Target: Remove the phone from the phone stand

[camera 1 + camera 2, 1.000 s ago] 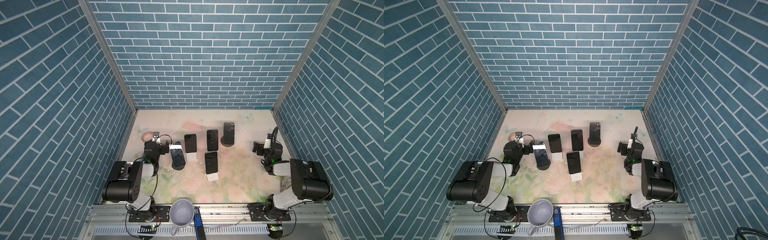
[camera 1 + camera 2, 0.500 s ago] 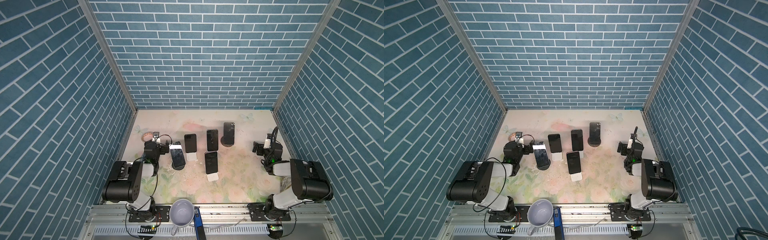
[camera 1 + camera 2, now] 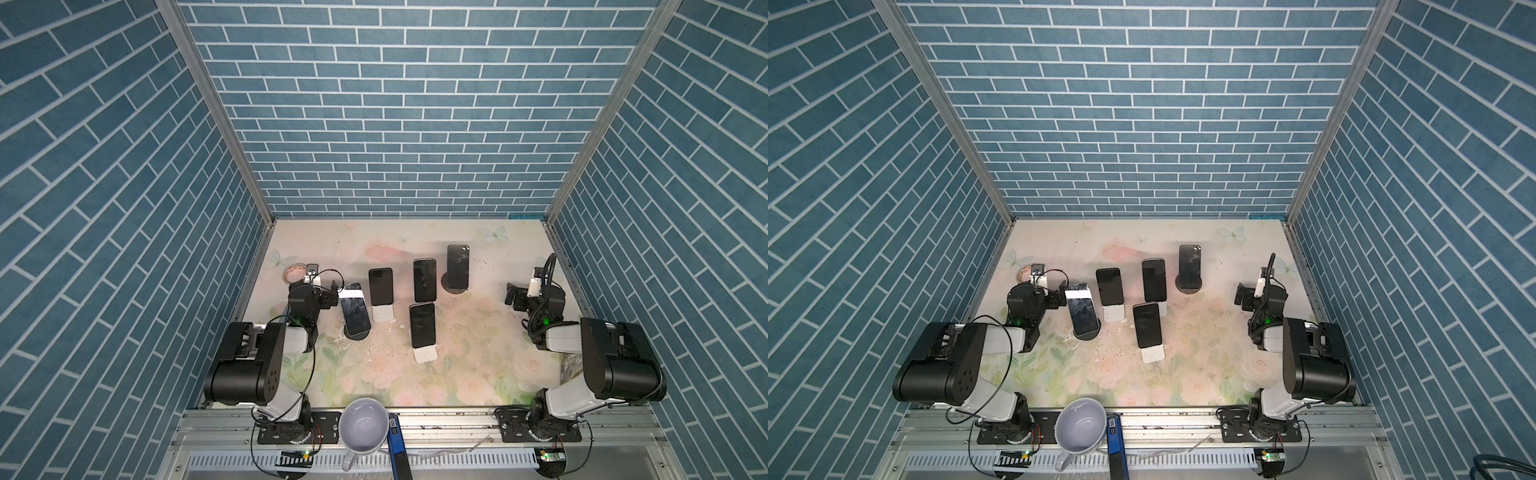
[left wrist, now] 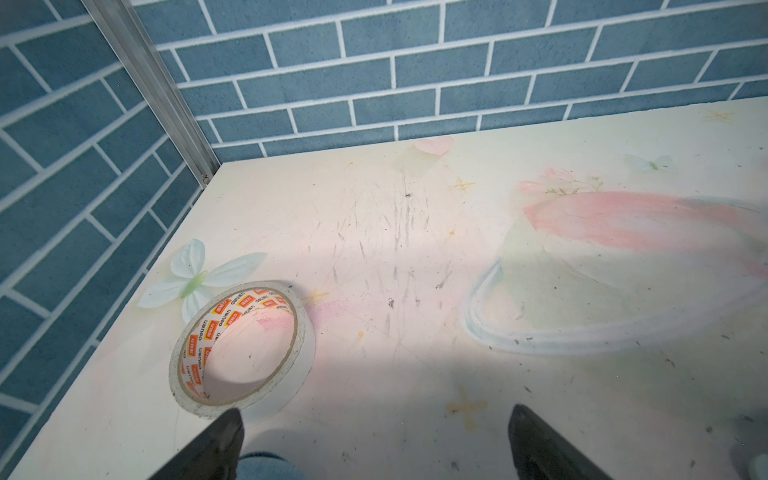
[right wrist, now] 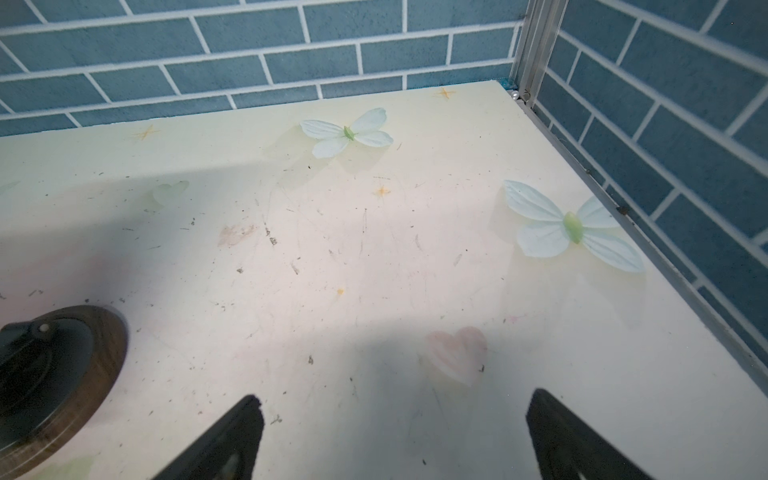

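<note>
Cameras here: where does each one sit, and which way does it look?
Top views: high at the front, looking down on the table, phones on stands, the left arm and right arm.
Left wrist: on the left arm, low, facing the back-left corner and a tape roll; open left fingers show.
Right wrist: on the right arm, facing the back-right corner and a round stand base; open right fingers show.
Shared: tape roll and stand base also appear in both top views.

The left arm (image 3: 266, 357) sits folded low along the table's left edge and the right arm (image 3: 602, 353) along its right edge. The left gripper (image 4: 376, 415) and right gripper (image 5: 395, 399) both point toward the far edge, jaws spread wide and empty
</note>
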`<state>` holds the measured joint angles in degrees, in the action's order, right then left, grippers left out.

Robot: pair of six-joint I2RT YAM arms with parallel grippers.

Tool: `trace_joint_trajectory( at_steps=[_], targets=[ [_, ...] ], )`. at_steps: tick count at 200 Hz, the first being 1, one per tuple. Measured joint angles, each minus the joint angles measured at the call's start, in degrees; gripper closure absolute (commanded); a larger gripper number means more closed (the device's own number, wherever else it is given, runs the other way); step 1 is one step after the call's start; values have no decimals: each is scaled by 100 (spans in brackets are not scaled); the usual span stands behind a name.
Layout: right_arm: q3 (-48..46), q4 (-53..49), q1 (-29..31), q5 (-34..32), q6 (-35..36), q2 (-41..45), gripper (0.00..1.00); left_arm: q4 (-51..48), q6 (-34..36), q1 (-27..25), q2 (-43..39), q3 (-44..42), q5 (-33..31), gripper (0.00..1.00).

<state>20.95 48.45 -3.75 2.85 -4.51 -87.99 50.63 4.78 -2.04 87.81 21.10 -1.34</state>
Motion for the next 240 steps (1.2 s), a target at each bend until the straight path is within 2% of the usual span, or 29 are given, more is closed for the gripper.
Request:
trace_joint_trajectory(
  at_steps=[103,135,168,197,240],
  targets=[
    [2,-33,0,-52,-2,9,1,-20,-2,0,0,11,-7,0],
    [114,-697,0,-227,-11,444,1,-83,-55,0,-94,11,-245,0],
    [837,-2044,11,-313,-177,1130,1,-544,-175,-2,-769,22,-656,0],
    [1438,-3112,63,-219,-605,1596,1,-1104,-343,-33,-1696,31,-1001,0],
    [1611,-4197,459,-219,-1331,2273,1,-2896,-1078,-94,-2815,664,-1648,0]
  ],
)
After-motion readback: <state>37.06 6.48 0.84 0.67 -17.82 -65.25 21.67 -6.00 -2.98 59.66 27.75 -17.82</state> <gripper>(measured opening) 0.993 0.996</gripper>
